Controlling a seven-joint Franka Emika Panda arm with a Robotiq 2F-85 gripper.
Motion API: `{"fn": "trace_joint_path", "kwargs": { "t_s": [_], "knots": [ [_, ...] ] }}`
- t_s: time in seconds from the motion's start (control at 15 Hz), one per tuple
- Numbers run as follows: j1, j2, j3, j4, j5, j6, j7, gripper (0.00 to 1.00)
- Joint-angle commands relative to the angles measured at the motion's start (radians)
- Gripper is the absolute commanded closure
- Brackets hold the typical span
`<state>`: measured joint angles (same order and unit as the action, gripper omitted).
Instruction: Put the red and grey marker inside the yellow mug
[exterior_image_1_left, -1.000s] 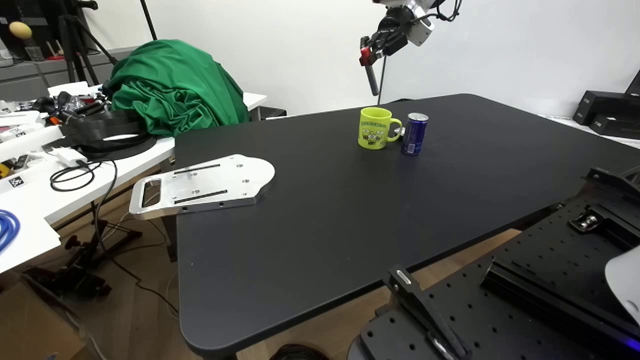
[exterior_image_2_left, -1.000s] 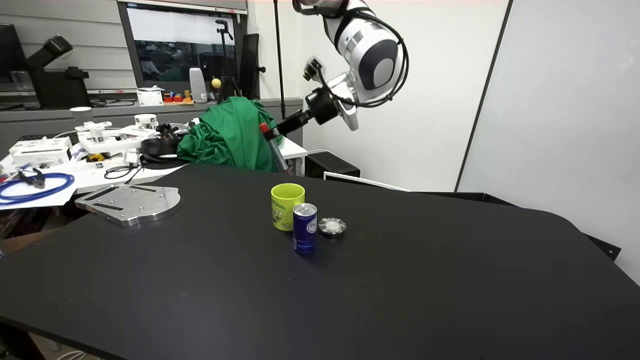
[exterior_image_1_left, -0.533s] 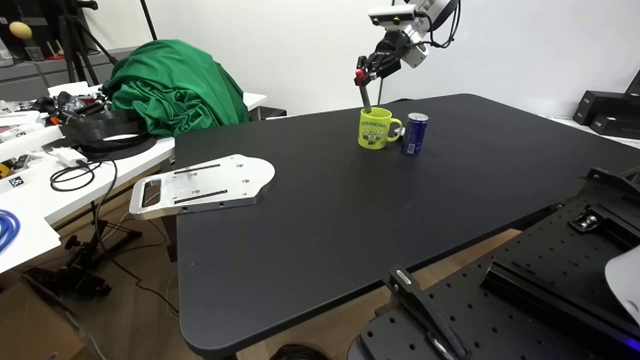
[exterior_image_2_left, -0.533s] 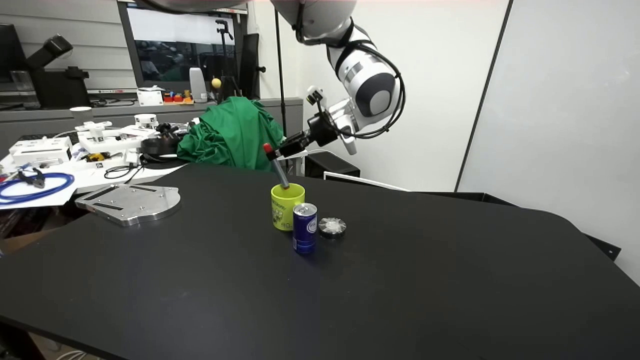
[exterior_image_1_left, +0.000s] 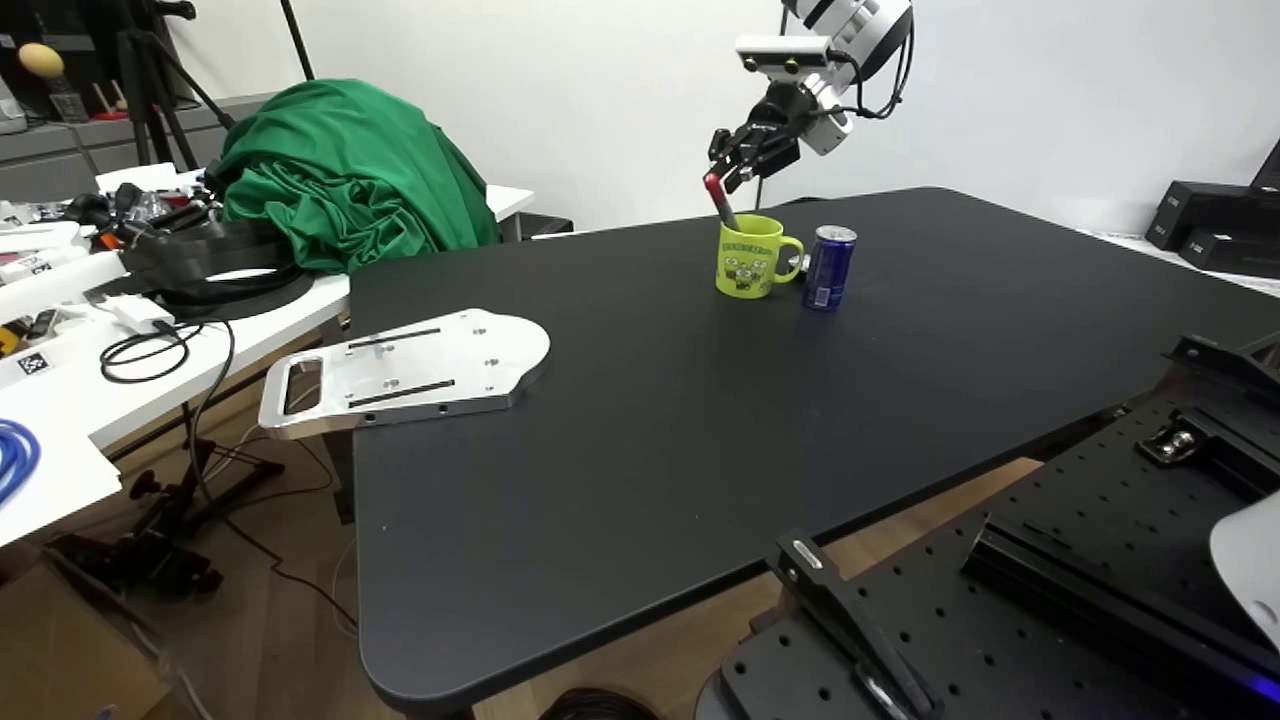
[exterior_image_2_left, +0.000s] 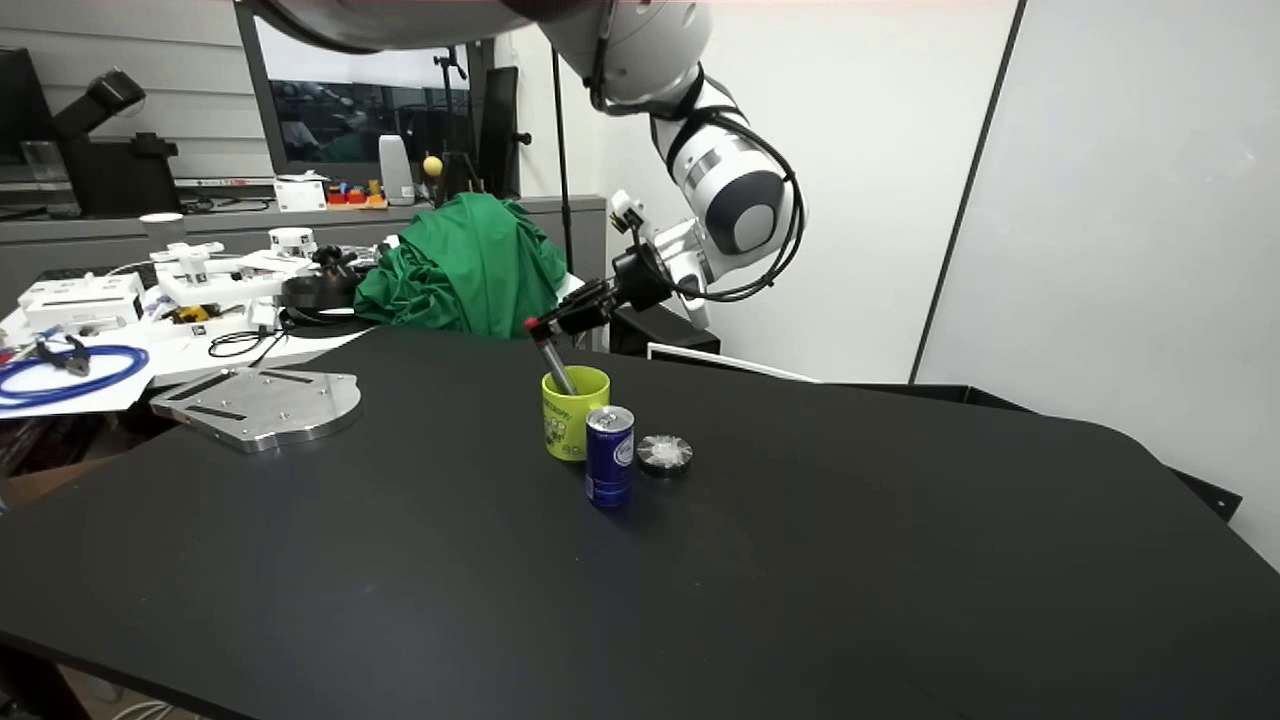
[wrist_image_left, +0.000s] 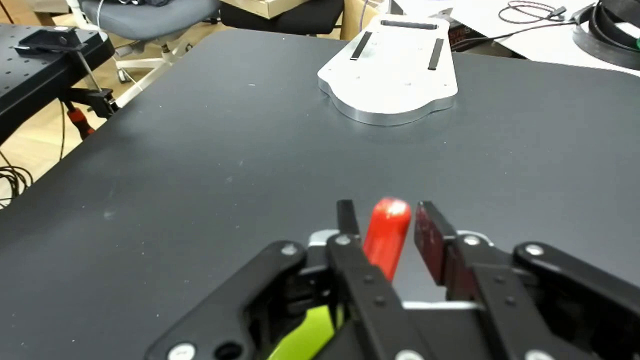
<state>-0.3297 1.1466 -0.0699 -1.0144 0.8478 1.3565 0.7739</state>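
My fingers (wrist_image_left: 432, 245) stand apart, the red and grey marker (wrist_image_left: 387, 237) leaning unclamped between them, grey end inside the yellow mug (exterior_image_2_left: 571, 415) below; I'd back straight off without brushing it.

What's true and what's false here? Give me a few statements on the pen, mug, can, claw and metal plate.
1. The red and grey marker has its grey end inside the yellow mug. True.
2. The blue can is lying on its side. False: it stands upright beside the mug.
3. The gripper is open at the marker's red end. True: the wrist view shows a gap beside it.
4. The metal plate lies on a white table. False: it lies on the black table, one end jutting past the edge.
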Motion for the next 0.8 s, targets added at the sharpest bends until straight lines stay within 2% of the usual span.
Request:
{"fn": "trace_joint_path", "kwargs": {
  "t_s": [0.0, 0.33, 0.6, 0.73],
  "knots": [
    [-0.001, -0.009, 0.022, 0.049, 0.013, -0.028, 0.014, 0.34],
    [0.012, -0.047, 0.067, 0.129, 0.058, -0.061, 0.031, 0.02],
    [0.029, -0.094, 0.094, 0.165, 0.077, -0.102, 0.024, 0.0],
    [0.031, -0.096, 0.093, 0.139, 0.072, -0.081, -0.002, 0.0]
  ]
}}
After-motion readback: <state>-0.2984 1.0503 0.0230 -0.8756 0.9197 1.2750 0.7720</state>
